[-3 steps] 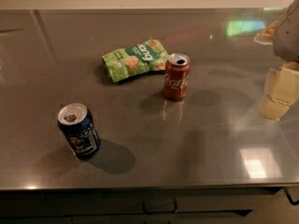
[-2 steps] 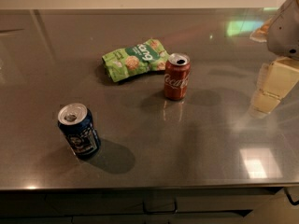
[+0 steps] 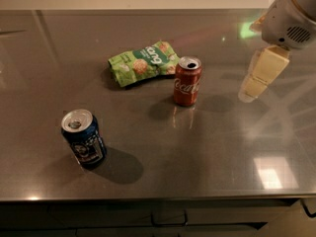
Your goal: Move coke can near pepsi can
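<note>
The coke can, red with white script and a silver top, stands upright near the middle of the grey metal table. The pepsi can, dark blue with a silver top, stands upright at the front left, well apart from the coke can. My gripper hangs from the white arm at the right. It is above the table, to the right of the coke can and a short gap away from it. It holds nothing that I can see.
A green snack bag lies flat just behind and left of the coke can, almost touching it. The table's front edge runs along the bottom, with drawers below it.
My gripper has moved left and a little farther back, closer to the coke can. The cans and the bag have not moved.
</note>
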Tool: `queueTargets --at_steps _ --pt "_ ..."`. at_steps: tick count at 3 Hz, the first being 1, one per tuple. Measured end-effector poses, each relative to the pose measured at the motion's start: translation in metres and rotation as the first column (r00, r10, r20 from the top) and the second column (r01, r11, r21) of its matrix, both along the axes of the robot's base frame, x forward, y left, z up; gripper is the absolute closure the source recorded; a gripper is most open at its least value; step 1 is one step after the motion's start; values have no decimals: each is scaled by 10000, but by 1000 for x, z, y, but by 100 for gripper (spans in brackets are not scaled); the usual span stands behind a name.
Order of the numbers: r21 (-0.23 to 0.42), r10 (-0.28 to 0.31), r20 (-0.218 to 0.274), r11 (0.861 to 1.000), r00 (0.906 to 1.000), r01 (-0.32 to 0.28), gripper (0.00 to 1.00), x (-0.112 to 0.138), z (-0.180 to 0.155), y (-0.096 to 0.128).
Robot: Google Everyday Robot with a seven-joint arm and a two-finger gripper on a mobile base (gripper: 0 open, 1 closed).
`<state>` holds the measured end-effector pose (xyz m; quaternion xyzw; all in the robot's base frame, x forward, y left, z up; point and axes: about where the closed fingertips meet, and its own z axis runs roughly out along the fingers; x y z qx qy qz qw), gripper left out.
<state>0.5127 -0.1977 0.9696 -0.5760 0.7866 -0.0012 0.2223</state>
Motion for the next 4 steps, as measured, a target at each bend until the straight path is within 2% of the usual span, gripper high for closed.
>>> queueTargets --at_steps 1,2,4 --pt "489 9 207 9988 9998 -19 0 29 -9 11" --pt "859 -66 161 9963 9998 52 0 53 -22 19" --pt "1434 219 -637 9896 9977 -125 0 68 -51 46"
